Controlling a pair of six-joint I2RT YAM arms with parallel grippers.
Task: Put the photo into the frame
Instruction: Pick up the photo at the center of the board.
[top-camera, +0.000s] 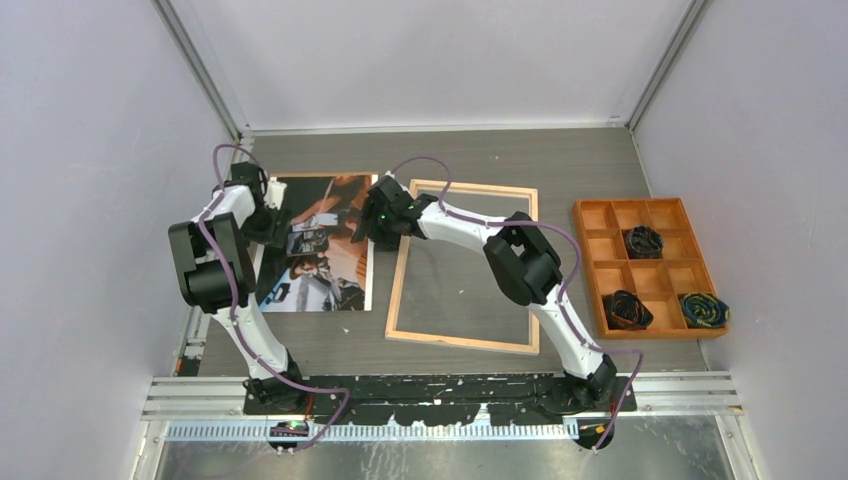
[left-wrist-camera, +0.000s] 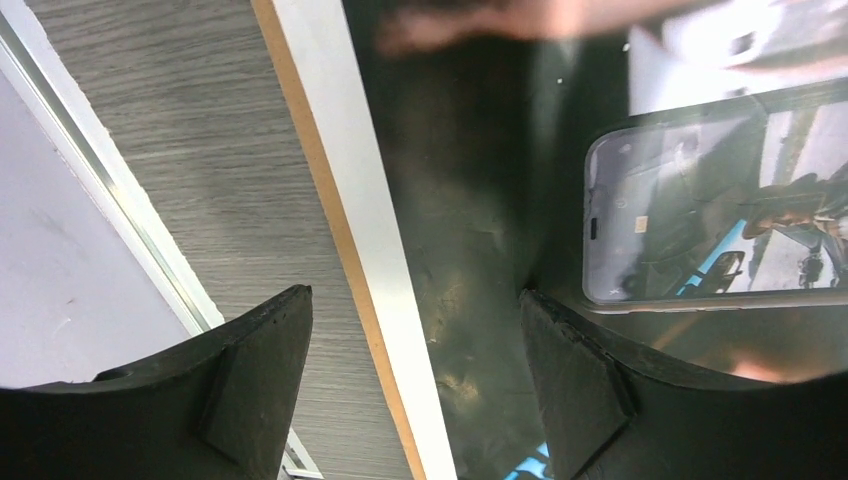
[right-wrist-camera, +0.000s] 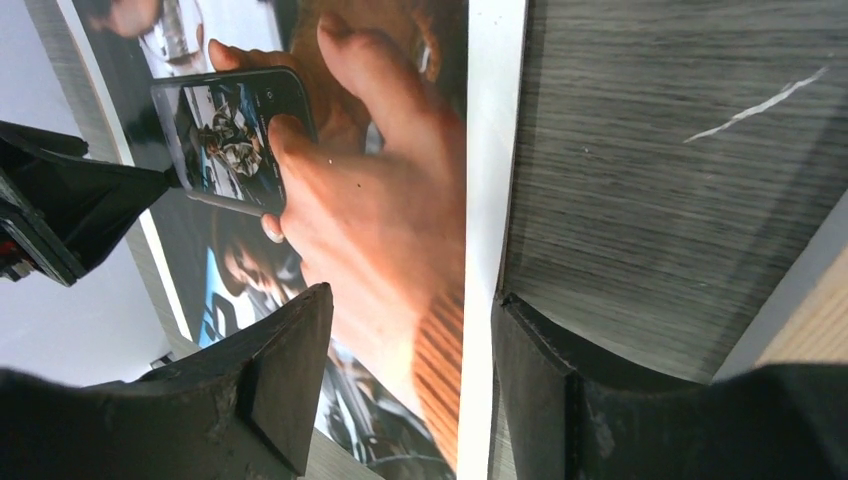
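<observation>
- We find the left gripper (left-wrist-camera: 415, 395) with fingers spread, straddling the left edge of the photo (left-wrist-camera: 470, 200).
- The photo (top-camera: 322, 275) lies flat on the table (top-camera: 580, 170), image up, left of centre, its long axis running from the arms toward the far wall.
- The right gripper (right-wrist-camera: 410, 390), fingers spread, straddles the photo's right edge.
- The frame (top-camera: 455, 341) lies wood side up just right of it, long axis nearly parallel.

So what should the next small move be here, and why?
Probably shut the right gripper on the white right border of the photo. Its jaws are open and straddle that edge, the one beside the frame, which lies wood side up. The left gripper, also open, straddles the opposite border, so nothing grips the photo yet.
</observation>
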